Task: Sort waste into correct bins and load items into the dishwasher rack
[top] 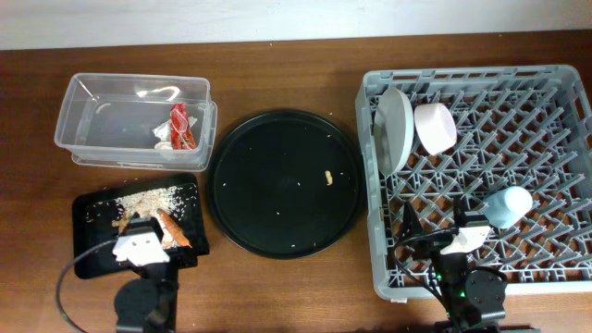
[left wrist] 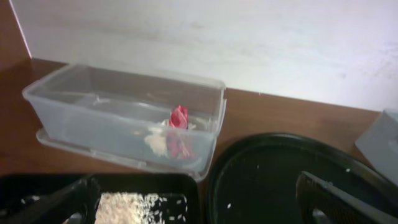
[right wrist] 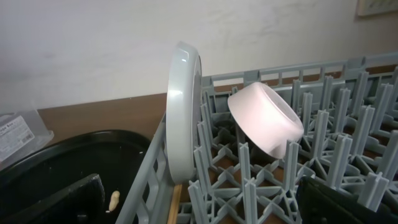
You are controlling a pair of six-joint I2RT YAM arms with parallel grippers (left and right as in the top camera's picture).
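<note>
The left claw (left wrist: 198, 182) is released: its two fingers stand wide apart at the lower corners of the left wrist view, with nothing between them. It hangs over the black rectangular tray (top: 92, 231), at the near left of the tabletop (top: 277, 65). This tray holds the rice scraps (top: 148, 196) and the orange stick (top: 176, 229). The clear tub (top: 92, 120) sits just behind it and contains the red wrapper (top: 181, 125) and the white tissue (top: 165, 141), which lie touching at the tub's right end.

The right claw (right wrist: 200, 182) is likewise released and empty. It hangs over the near edge of the dishwasher rack (top: 555, 139) (the largest object in view). In the rack, the plate (top: 393, 129) stands on edge against the left wall. The white bowl (top: 435, 128) leans on its side just beside the plate. The light-blue cup (top: 509, 205) lies tilted among the pegs, near the right arm.

The round black tray (top: 259, 203) rests between the black rectangular tray and the rack. One small food scrap (top: 327, 177) lies on it, with a few pale crumbs.
</note>
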